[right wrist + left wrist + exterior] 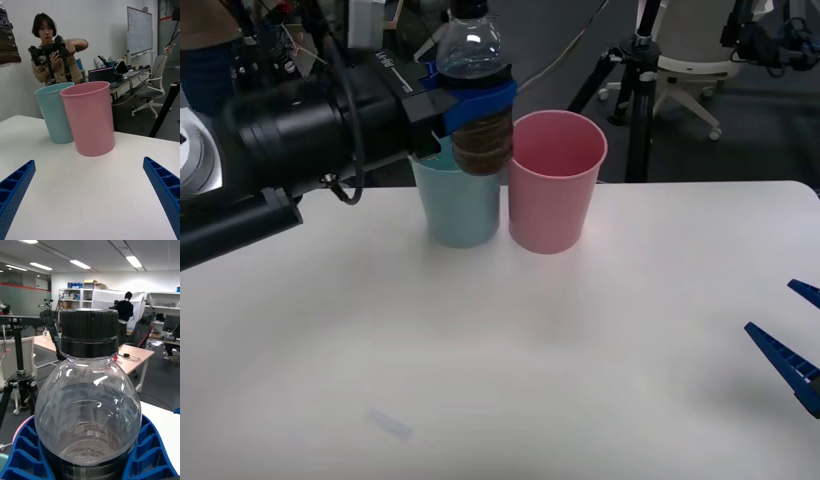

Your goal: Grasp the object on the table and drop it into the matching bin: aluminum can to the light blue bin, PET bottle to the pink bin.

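- Left hand (470, 100) is clamping the PET bottle (473, 90) around its middle, blue fingers (150, 453) wrapping both sides of it, and it's holding the thing up in the air in the upper middle of the front view.
- Bottle is standing upright, black cap up, brown label wrapped around the lower part.
- It's hanging roughly over the seam between the light blue bin (458, 205) and the pink bin (555, 180), looking more over the blue one to me, though depth is hard to call.
- Both bins are standing side by side, touching or almost, at the far middle of the desk (500, 370).
- Right hand (792, 345) is idling wide open at the lower right edge of the frame, holding nothing.
- So the pickup and lift look done. What's left, I'd say: getting it squarely above pink, then letting go.
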